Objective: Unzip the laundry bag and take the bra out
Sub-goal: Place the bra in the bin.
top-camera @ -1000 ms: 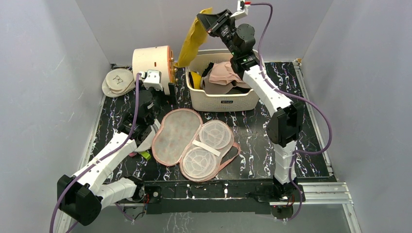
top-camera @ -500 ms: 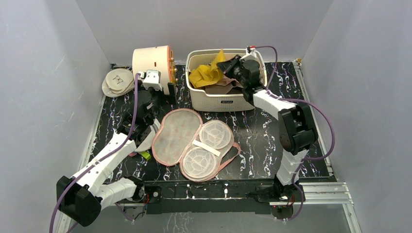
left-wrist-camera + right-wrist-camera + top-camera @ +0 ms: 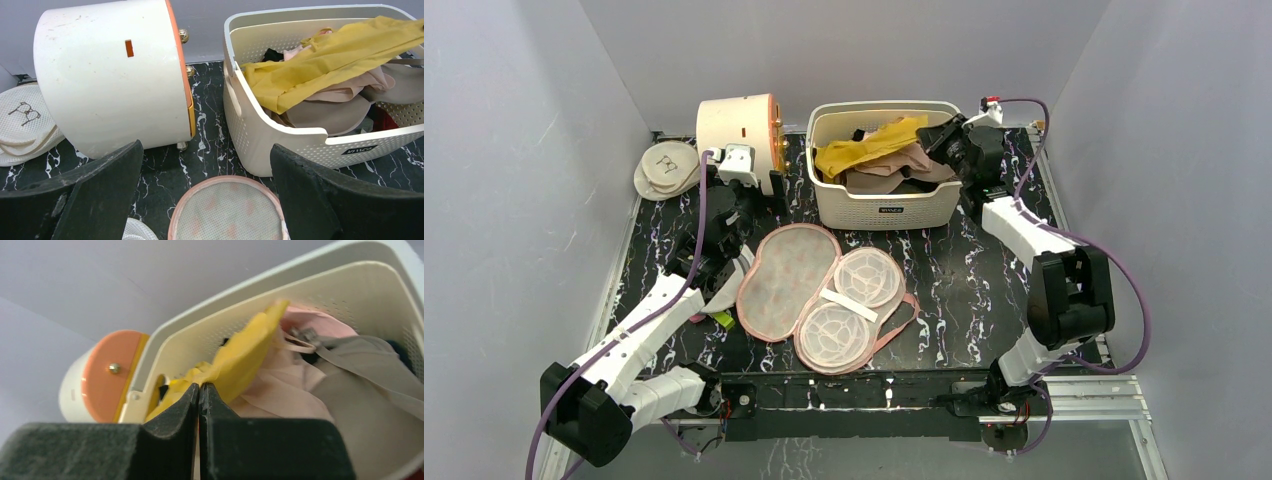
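Cream laundry bag [image 3: 784, 280] lies open on marbled surface [image 3: 954, 280], beside gaping left pincer [image 3: 205, 170]; right pincer [image 3: 199, 386] beyond pinches yellow garment [image 3: 250, 345].

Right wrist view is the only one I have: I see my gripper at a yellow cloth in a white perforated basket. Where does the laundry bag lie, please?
Observer: The cream floral laundry bag with pink trim lies spread open on the black marbled table, on the near side of the white perforated basket.
Operator: My right gripper seems shut on the yellow cloth. Is the left gripper free?
Observer: Yes, the left gripper is open and holds nothing, near the bag's left lobe.
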You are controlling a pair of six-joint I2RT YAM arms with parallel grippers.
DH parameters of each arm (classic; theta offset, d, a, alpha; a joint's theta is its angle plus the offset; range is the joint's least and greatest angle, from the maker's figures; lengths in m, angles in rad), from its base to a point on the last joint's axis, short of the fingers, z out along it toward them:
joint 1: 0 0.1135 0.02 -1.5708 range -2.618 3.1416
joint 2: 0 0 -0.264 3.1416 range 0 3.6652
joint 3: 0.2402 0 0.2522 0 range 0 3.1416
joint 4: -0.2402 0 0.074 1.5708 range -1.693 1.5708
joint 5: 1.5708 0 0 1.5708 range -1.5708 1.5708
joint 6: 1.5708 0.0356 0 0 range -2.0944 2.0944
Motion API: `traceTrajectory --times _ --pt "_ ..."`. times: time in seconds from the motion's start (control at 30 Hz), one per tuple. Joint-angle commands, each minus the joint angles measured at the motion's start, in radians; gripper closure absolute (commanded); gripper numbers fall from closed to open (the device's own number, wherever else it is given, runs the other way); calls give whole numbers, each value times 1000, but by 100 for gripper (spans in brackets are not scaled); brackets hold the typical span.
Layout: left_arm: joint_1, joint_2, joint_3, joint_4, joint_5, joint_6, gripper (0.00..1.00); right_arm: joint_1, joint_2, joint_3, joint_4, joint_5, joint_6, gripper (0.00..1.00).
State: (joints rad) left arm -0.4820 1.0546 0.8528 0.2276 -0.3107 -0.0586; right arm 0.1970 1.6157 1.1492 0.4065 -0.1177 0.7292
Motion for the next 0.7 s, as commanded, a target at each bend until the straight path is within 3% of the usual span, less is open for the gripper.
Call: traceTrajectory --times 0.0,0.37,0.43,0.5,0.67 --pt "-3 -18 37 15 11 -13 2 -13 -10 -32 -76 54 -82 100" --pt "-3 6 34 15 9 -20 2 -20 -31 36 -281 108 -143 100" --pt "-3 11 34 14 10 -20 2 -19 -50 83 -343 95 -166 91" --pt "-3 17 34 13 10 -21 2 -19 -92 112 -391 74 -200 74" --pt "-3 31 34 13 12 -21 2 -11 -293 61 -445 27 -257 47"
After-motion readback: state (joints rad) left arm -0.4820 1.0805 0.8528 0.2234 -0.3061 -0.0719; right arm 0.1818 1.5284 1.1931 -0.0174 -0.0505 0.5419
